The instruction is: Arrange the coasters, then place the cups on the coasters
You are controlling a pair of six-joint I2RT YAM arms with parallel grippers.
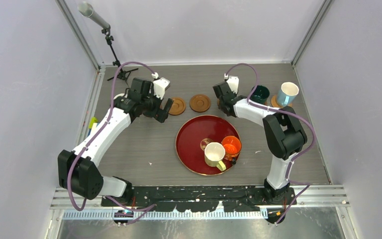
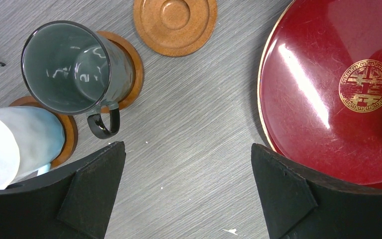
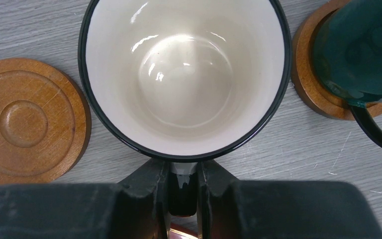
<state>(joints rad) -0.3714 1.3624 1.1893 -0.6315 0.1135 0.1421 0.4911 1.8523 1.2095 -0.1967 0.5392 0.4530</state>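
The right gripper point(image 3: 183, 174) was clenched on the handle of a white cup point(image 3: 184, 74), which was between a bare coaster point(image 3: 27, 122) and a teal cup point(image 3: 363, 50) that stood on a second coaster point(image 3: 311, 84). The left gripper point(image 2: 187, 148) hung spread wide and held nothing, over the table point(image 2: 194, 99) beside the red tray point(image 2: 323, 64). Near it a grey-green cup point(image 2: 64, 64) and a pale cup point(image 2: 30, 139) each stood on a coaster, while a cream cup point(image 1: 214, 154) and an orange cup point(image 1: 231, 145) were on the tray.

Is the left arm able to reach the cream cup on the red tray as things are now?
Probably yes. The left tool is open and empty, only table lies between it and the red tray, and the cream cup stands on this arm's side of the orange cup.
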